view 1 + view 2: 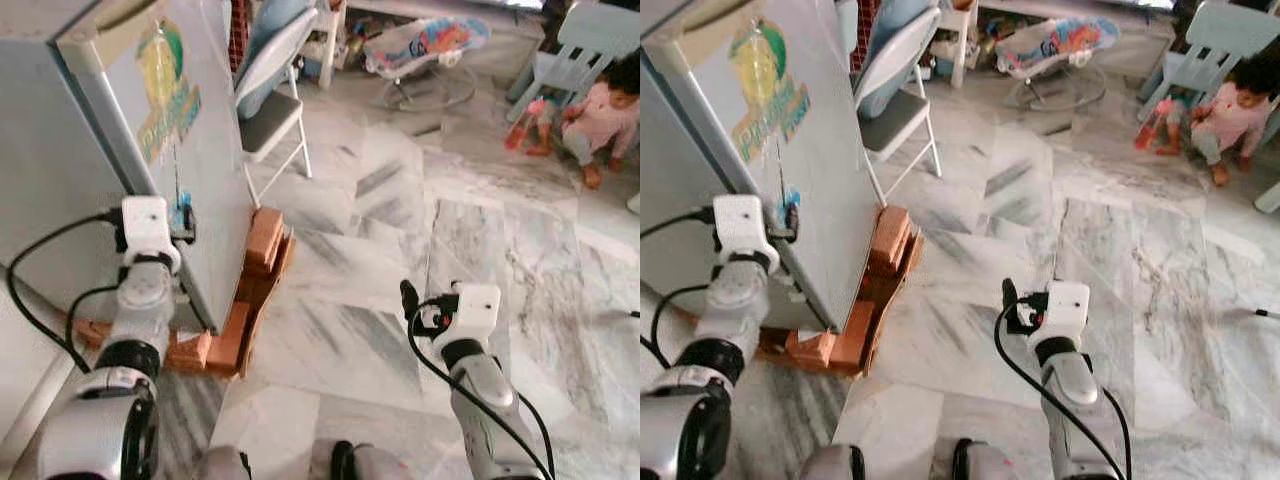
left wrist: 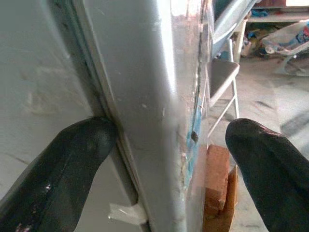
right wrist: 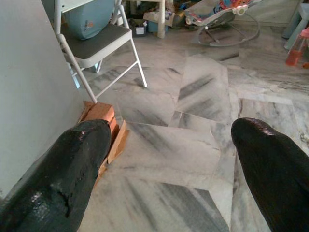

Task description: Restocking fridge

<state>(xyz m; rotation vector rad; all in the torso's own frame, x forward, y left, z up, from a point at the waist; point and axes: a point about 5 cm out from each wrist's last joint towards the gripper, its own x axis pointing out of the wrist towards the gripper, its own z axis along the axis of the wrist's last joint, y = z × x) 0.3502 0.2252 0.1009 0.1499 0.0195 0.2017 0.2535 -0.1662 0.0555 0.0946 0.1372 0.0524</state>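
Observation:
A grey fridge with a green and yellow sticker stands at the left, raised on bricks. My left gripper is at the fridge door's edge, about halfway up. It is open, and its fingers straddle that edge: one lies at the seam between door and body, the other stands off the front face. My right gripper hangs open over the marble floor to the right of the fridge, with nothing between its fingers.
Orange bricks are stacked under the fridge's front corner. A white folding chair stands just behind the fridge. Farther back are a baby bouncer, a pale blue chair and a child sitting on the floor.

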